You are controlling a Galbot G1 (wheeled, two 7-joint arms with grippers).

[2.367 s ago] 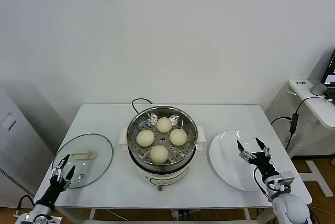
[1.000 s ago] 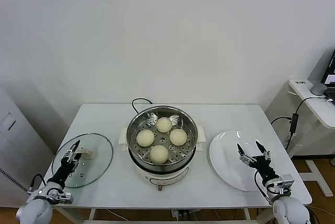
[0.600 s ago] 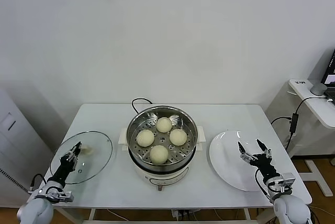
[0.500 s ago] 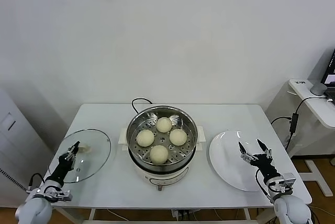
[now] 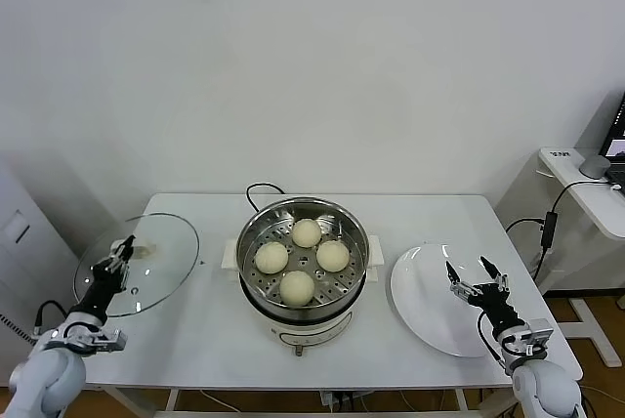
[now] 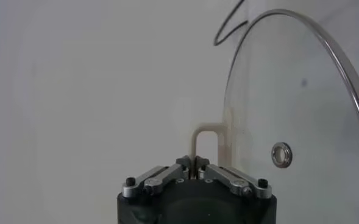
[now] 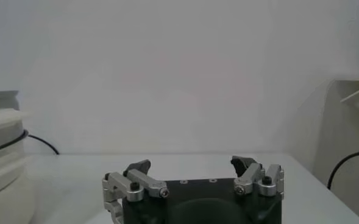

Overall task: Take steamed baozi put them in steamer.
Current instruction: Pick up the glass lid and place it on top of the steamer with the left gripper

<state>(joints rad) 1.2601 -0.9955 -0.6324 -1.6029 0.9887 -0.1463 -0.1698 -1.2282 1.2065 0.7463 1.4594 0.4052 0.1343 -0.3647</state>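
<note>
Several pale steamed baozi (image 5: 307,232) lie on the perforated tray inside the shiny round steamer (image 5: 250,230) at the table's middle. Out at the table's left edge, my left gripper (image 5: 122,247) is shut on the white handle (image 6: 206,131) of the glass lid (image 5: 156,242), which is raised off the table and tilted. The wrist view shows the left gripper (image 6: 195,161) pinching the handle's thin bar, with the lid (image 6: 301,91) standing beside it. My right gripper (image 5: 479,276) hovers open and holding nothing over the white plate (image 5: 420,291). The same right gripper (image 7: 191,164) holds nothing in its wrist view.
The steamer's white base (image 5: 298,330) has a black cord (image 5: 256,188) running to the back of the white table (image 5: 195,330). A side desk (image 5: 586,184) stands to the right. The steamer's side (image 7: 2,152) appears in the right wrist view.
The left gripper shut on the lid's handle, then lifted the lid off the table, tilting it. The right arm barely moved.
</note>
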